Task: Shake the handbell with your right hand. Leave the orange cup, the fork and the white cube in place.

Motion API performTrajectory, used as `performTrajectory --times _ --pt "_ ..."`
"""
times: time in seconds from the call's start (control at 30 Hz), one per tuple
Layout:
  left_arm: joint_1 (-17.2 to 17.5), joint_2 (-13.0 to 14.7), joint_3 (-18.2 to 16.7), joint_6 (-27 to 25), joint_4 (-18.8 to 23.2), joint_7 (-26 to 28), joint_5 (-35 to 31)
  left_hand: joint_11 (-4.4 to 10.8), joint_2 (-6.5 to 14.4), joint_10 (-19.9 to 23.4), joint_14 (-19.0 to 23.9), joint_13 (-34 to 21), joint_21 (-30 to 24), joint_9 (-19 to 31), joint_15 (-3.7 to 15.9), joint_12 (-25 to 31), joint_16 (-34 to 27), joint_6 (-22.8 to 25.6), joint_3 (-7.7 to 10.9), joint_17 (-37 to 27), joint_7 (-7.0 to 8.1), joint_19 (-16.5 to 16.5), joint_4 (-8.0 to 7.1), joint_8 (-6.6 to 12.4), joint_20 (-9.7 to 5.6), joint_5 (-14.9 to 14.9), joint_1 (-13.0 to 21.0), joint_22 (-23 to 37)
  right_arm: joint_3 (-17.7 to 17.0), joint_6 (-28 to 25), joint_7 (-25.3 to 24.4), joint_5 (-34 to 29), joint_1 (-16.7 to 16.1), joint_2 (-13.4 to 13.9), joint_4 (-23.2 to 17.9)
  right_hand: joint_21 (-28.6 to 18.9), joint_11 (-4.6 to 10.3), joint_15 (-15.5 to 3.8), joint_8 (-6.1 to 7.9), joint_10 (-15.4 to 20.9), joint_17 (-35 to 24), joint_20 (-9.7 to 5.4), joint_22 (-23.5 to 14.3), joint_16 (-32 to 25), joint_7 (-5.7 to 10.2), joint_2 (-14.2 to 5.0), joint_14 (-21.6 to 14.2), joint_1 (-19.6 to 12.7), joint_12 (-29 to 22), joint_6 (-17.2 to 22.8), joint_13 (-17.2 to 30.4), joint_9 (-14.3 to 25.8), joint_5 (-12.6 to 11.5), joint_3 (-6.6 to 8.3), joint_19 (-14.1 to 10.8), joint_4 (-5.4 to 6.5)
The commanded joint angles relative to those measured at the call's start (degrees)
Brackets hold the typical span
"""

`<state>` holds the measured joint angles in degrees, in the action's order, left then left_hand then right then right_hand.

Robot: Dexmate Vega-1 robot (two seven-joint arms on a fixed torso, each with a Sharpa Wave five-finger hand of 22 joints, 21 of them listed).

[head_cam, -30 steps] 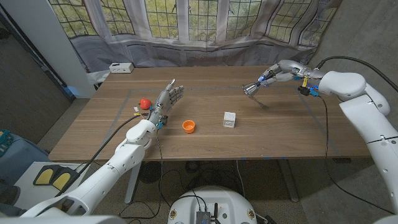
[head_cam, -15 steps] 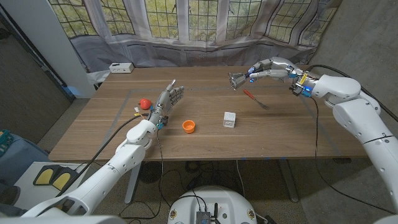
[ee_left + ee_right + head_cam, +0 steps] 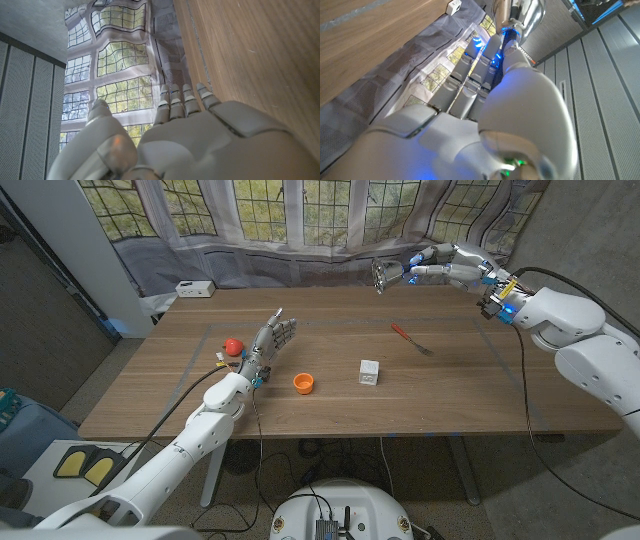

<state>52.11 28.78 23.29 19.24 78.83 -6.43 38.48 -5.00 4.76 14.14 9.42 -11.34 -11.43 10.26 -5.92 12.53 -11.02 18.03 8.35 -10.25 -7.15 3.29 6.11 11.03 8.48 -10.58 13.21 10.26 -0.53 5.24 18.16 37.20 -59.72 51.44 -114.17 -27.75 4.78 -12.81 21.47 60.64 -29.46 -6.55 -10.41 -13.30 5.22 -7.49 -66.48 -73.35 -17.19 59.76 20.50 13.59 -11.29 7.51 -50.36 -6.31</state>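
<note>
My right hand (image 3: 448,262) holds the silver handbell (image 3: 384,274) in the air above the table's far edge, with the bell's mouth pointing to the left. In the right wrist view the shiny bell (image 3: 520,11) sticks out past my fingers (image 3: 470,75). The orange cup (image 3: 304,383) stands near the table's middle. The white cube (image 3: 369,372) sits just to its right. The fork (image 3: 410,339) with a red handle lies further back on the right. My left hand (image 3: 270,342) stands open on the left side, fingers straight, touching nothing.
A small red object (image 3: 232,345) lies on the wooden table (image 3: 450,395) just left of my left hand. A white box (image 3: 193,288) sits at the far left corner. A patterned curtain (image 3: 300,220) hangs behind the table.
My right hand has swung the handbell up and back, from low over the table near the fork to high over the far edge. The left hand, cup, cube and fork have not moved.
</note>
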Motion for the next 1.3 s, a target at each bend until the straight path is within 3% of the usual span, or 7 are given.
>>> performTrajectory --times 0.03,0.37,0.53,0.73,1.07,1.2,1.3 --pt "-0.2 0.4 -0.2 -0.4 0.3 0.4 -0.3 -0.13 0.6 0.2 0.4 -0.1 -0.1 0.2 -0.14 -0.1 0.1 0.5 0.50 -0.1 -0.04 -0.1 -0.12 -0.01 0.08 0.0 -0.1 0.1 0.2 -7.8 -17.3 -33.1 -5.5 10.8 -12.2 -0.4 -1.00 -0.13 -0.29 1.3 -0.1 -2.26 0.0 0.1 0.07 -0.56 0.1 -0.1 -0.4 0.5 1.1 0.2 -0.2 -0.07 0.1 -0.04" --pt "-0.5 0.6 -0.4 -0.5 0.2 0.3 -0.3 0.00 0.6 0.1 0.4 -0.1 0.0 0.2 -0.14 -0.2 0.1 0.4 0.55 -0.1 -0.06 -0.1 -0.10 -0.05 0.14 0.0 -0.1 0.1 3.6 -24.3 -20.5 -52.1 -6.3 16.3 -19.6 -0.5 -0.35 -0.22 -0.35 1.4 -0.1 -2.44 0.0 0.2 0.25 -0.63 0.3 -0.2 -0.3 0.7 1.3 0.2 -0.3 -0.13 0.1 -0.05" --pt "-0.6 0.5 -0.4 -0.4 0.0 0.3 -0.3 0.03 0.6 0.3 0.4 -0.1 0.0 0.2 -0.18 -0.1 0.1 0.5 0.57 -0.1 -0.08 -0.1 -0.09 -0.04 0.09 0.0 -0.1 0.1 10.4 -39.4 -15.2 -63.5 -2.8 20.8 -24.0 -0.5 -0.11 -0.39 -0.35 1.5 -0.1 -2.53 0.0 0.2 0.80 -0.60 0.2 -0.3 -0.3 0.8 1.4 0.2 -0.3 -0.11 0.1 -0.15" --pt "-1.1 0.1 -0.3 -0.3 -0.8 0.1 -0.2 -0.02 0.6 0.2 0.4 -0.1 0.0 0.2 -0.16 -0.2 0.1 0.5 0.59 -0.1 -0.14 -0.1 -0.08 -0.04 0.11 0.0 -0.1 0.1 16.0 -49.6 -10.2 -72.0 0.6 23.7 -25.7 -0.7 0.10 -0.43 -0.36 1.5 -0.1 -2.79 -0.1 0.2 0.96 -0.47 0.1 -0.2 -0.3 0.8 1.6 0.3 -0.5 -0.26 -0.1 -0.11" --pt "-1.7 -0.8 0.1 -0.1 -2.0 -0.2 -0.2 0.00 0.6 0.2 0.4 -0.1 0.0 0.2 -0.13 -0.2 0.1 0.6 0.63 -0.1 -0.04 -0.2 -0.07 -0.03 0.13 0.0 -0.1 0.1 25.9 -61.6 0.5 -92.5 5.9 24.4 -24.6 -0.7 1.04 -0.42 -0.31 1.7 0.1 -2.93 -0.1 0.4 1.47 -0.36 0.2 -0.3 0.0 0.9 1.6 0.3 -0.6 -0.40 0.1 -0.11" --pt "-1.9 -0.9 0.1 0.0 -2.2 -0.2 -0.3 -0.05 0.6 0.3 0.4 -0.1 0.0 0.2 -0.09 -0.2 0.2 0.7 0.65 -0.1 -0.07 -0.2 -0.07 0.01 0.12 0.0 -0.1 0.1 29.9 -63.3 10.8 -108.4 8.1 22.6 -22.0 -0.7 1.23 -0.54 -0.30 1.8 0.2 -3.02 -0.1 0.6 1.61 -0.44 0.5 -0.3 -0.1 1.0 1.8 0.3 -0.7 -0.40 0.1 -0.09" --pt "-2.0 -1.1 0.2 -0.1 -2.3 -0.1 -0.3 0.10 0.6 0.3 0.4 -0.1 0.0 0.2 -0.06 -0.2 0.1 0.7 0.66 -0.1 -0.03 -0.2 -0.07 0.01 0.14 0.0 -0.1 0.1 30.2 -61.3 18.8 -120.4 8.2 19.9 -19.9 -0.6 1.80 -0.58 -0.26 1.8 0.3 -3.22 -0.1 0.9 2.00 -0.33 0.9 -0.2 0.0 1.1 1.8 0.3 -0.8 -0.50 0.6 -0.06"
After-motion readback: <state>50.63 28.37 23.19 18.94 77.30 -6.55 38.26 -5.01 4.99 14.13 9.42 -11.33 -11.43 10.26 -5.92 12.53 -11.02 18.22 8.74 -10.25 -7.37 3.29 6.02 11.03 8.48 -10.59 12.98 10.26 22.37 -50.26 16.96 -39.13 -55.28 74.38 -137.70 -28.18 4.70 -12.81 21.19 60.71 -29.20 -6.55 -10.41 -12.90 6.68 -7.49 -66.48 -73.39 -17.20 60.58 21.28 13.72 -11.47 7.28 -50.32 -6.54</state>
